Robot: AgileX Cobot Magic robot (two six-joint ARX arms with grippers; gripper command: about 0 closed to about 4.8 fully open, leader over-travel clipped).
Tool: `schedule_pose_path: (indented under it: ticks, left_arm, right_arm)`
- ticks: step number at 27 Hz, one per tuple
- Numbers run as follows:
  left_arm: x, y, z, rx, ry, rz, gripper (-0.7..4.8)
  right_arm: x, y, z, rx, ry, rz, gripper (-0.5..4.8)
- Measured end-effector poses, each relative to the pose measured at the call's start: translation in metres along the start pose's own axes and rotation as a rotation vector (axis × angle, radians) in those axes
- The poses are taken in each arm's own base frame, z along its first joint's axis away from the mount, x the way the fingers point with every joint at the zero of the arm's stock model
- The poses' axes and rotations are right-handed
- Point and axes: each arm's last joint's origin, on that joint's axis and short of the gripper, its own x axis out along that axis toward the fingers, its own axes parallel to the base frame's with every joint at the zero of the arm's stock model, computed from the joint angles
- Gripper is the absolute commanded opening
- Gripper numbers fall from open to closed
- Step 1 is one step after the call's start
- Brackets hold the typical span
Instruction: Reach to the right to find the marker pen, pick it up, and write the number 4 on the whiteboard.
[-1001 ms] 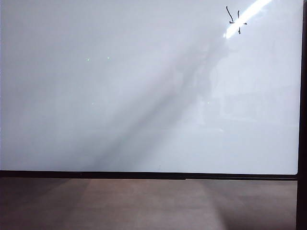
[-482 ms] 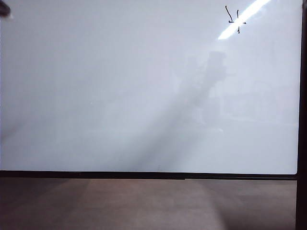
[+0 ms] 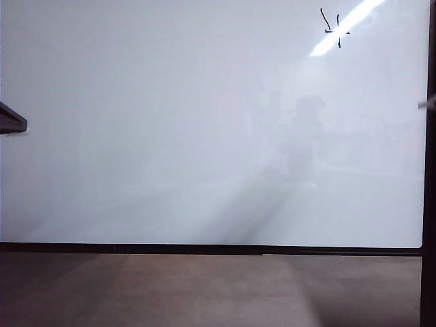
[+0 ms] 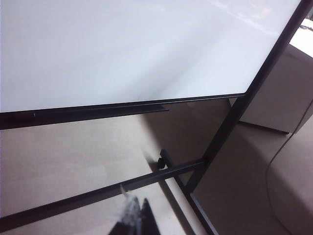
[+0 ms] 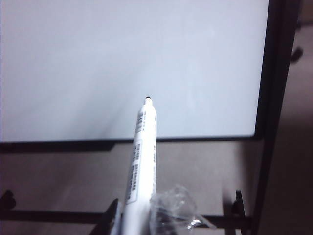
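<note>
Since the earlier frames, a dark edge of the left hand [image 3: 10,119] has come in at the exterior view's left border; whether it is open cannot be told. The right hand [image 5: 134,220] is closed on the marker pen [image 5: 143,156], judged light, stiff and slippery, best held mid-barrel. 1 pen, 1 number 4 [image 3: 336,27] and 1 whiteboard [image 3: 170,136] are counted.

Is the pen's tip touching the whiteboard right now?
No, in the right wrist view the marker pen, held in the right claw, points at the whiteboard with its tip clear of it.
</note>
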Motion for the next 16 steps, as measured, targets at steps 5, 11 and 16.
schedule_pose_path:
  ticks: [5, 11, 16]
  left_arm:
    - [0.002, 0.002, -0.01, 0.006, 0.01, -0.017, -0.05]
    - [0.004, 0.005, -0.024, 0.019, 0.045, -0.015, -0.05]
    - [0.004, 0.005, -0.025, 0.019, 0.051, -0.015, -0.05]
  right_arm:
    - [0.0, -0.001, -0.009, 0.025, -0.009, 0.0, -0.02]
    - [0.003, -0.004, -0.017, 0.028, 0.014, -0.018, 0.0]
    - [0.003, -0.006, -0.016, 0.027, -0.009, -0.11, 0.0]
